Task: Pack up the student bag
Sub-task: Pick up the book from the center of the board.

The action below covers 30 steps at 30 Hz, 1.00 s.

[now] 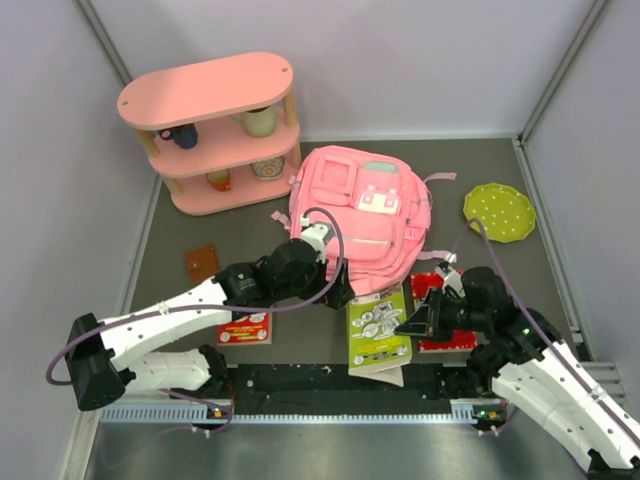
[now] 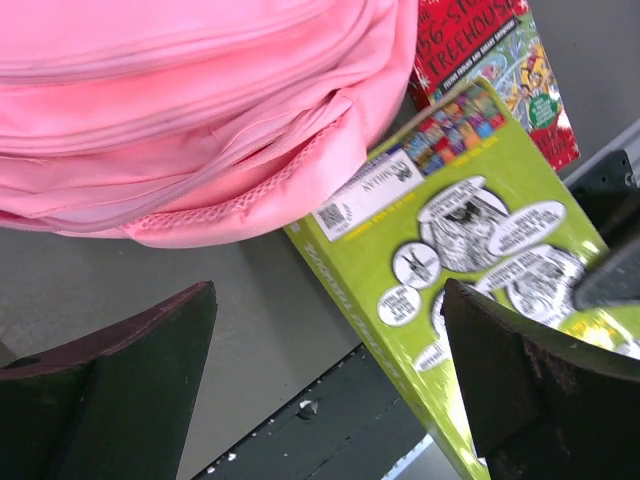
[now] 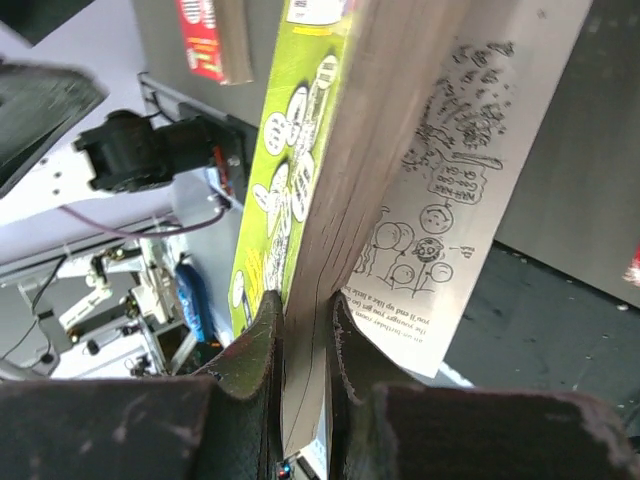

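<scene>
The student bag [image 1: 360, 215] is a soft pink backpack lying flat at the table's middle; its lower edge fills the top of the left wrist view [image 2: 200, 110]. My left gripper [image 1: 335, 290] is open and empty at the bag's near edge, its jaws [image 2: 328, 300] wide apart above the grey table. My right gripper [image 1: 415, 325] is shut on a lime-green book [image 1: 378, 325], pinching its page edge [image 3: 305, 310]. The book [image 3: 330, 150] hangs partly open, with one loose page out to the side. It also shows in the left wrist view [image 2: 470, 230], next to the bag.
A red book [image 1: 435, 290] lies under the right arm, beside the bag [image 2: 490, 60]. Another red book [image 1: 245, 328] and a brown card [image 1: 202, 263] lie at the left. A pink three-tier shelf [image 1: 210, 130] with cups stands back left. A green plate [image 1: 499, 211] lies at the right.
</scene>
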Available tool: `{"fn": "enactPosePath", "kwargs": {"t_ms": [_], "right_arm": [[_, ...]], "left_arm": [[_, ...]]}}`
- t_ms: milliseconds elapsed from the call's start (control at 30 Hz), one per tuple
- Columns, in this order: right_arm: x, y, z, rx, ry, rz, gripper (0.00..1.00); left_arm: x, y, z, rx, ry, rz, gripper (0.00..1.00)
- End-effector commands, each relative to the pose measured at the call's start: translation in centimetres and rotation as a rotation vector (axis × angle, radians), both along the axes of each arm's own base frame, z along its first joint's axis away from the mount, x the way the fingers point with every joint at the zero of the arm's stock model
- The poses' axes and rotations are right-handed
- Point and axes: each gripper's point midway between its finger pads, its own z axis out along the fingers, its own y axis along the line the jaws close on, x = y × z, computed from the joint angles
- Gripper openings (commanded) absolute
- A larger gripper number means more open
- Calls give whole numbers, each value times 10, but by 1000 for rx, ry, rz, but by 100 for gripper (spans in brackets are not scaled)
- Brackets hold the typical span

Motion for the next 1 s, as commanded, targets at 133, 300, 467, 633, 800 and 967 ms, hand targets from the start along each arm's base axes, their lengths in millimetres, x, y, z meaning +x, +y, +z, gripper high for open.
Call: {"fn": "enactPosePath", "kwargs": {"t_ms": [133,300,467,633,800,967], "right_arm": [[-12,12,103,241,-256,109,0],[-8,10,125,246,-339,110,0],[11,6,128,194,-395,34,0],[53,6,131,132,-519,-76,0],[79,21,141,242,-592,-138,0],[87,32,155,337,-651,-139,0]], "left_arm": [[21,-2,37,-97,-27,29,99],[18,-12,47,-167,5,0,99],[22,-13,66,-242,-28,5,99],[25,-16,79,-315,-35,-17,99],[27,-21,73,-389,-4,-26,99],[40,-19,67,-439,17,-4,99]]}}
